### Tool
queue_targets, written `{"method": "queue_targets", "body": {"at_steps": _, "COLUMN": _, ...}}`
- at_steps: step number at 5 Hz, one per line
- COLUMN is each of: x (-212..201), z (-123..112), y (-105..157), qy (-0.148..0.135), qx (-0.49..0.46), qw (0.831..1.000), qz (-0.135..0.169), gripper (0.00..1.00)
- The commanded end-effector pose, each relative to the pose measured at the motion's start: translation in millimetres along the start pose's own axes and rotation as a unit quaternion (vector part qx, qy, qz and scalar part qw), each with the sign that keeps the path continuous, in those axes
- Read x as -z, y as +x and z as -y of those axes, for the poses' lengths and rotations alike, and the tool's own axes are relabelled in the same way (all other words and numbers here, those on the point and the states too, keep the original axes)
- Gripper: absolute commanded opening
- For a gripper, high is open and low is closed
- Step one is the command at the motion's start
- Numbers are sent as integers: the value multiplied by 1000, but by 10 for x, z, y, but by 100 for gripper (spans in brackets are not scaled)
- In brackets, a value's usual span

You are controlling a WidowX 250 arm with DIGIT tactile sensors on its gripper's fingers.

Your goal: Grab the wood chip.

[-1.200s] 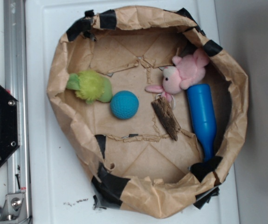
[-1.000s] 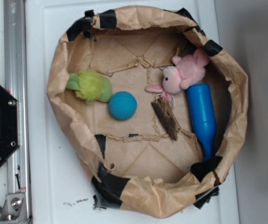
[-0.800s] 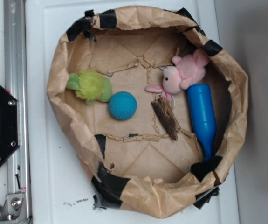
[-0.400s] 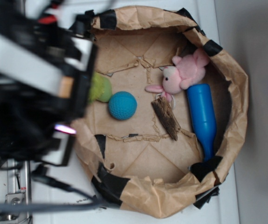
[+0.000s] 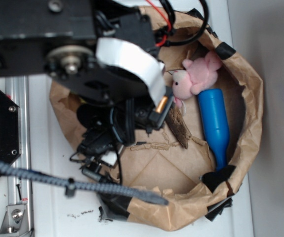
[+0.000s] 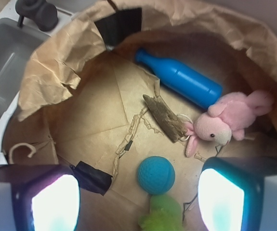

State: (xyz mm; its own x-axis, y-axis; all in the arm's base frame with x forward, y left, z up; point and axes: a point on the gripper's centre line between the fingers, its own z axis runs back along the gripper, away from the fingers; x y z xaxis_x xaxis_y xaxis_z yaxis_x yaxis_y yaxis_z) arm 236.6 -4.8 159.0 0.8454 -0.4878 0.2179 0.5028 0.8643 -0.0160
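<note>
Wood chip (image 6: 164,115) lies untouched on the paper floor of the bag (image 6: 56,67), mid-scene, between the blue ball (image 6: 156,174) nearer you and the blue bottle (image 6: 181,79) beyond, its right end just beside the pink bunny (image 6: 225,122). Approach step. Gripper (image 6: 138,202) is spread wide, empty; you must advance and descend, straddling the chip. It looks flat, dark-brown, ragged-edged.

no text, label, brand, number or sign can be read anywhere in either view.
</note>
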Motion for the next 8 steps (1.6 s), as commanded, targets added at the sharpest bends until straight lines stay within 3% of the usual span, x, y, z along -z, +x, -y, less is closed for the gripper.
{"method": "queue_targets", "body": {"at_steps": 1, "x": -115, "z": -38, "y": 82, "qy": 20, "qx": -3, "qw": 1000, "qz": 24, "gripper": 100}}
{"method": "queue_targets", "body": {"at_steps": 2, "x": 395, "z": -235, "y": 65, "qy": 48, "qx": 3, "qw": 998, "qz": -30, "gripper": 100}}
{"method": "queue_targets", "body": {"at_steps": 3, "x": 923, "z": -400, "y": 169, "qy": 72, "qx": 43, "qw": 995, "qz": -61, "gripper": 100}}
{"method": "queue_targets", "body": {"at_steps": 5, "x": 1416, "z": -44, "y": 411, "qy": 49, "qx": 170, "qw": 983, "qz": -41, "gripper": 100}}
{"method": "queue_targets", "body": {"at_steps": 6, "x": 1383, "z": 32, "y": 484, "qy": 45, "qx": 177, "qw": 983, "qz": -27, "gripper": 100}}
{"method": "queue_targets", "body": {"at_steps": 7, "x": 1329, "z": 71, "y": 543, "qy": 20, "qx": 176, "qw": 984, "qz": -2, "gripper": 100}}
{"method": "queue_targets", "body": {"at_steps": 8, "x": 1401, "z": 259, "y": 573, "qy": -20, "qx": 202, "qw": 979, "qz": -5, "gripper": 100}}
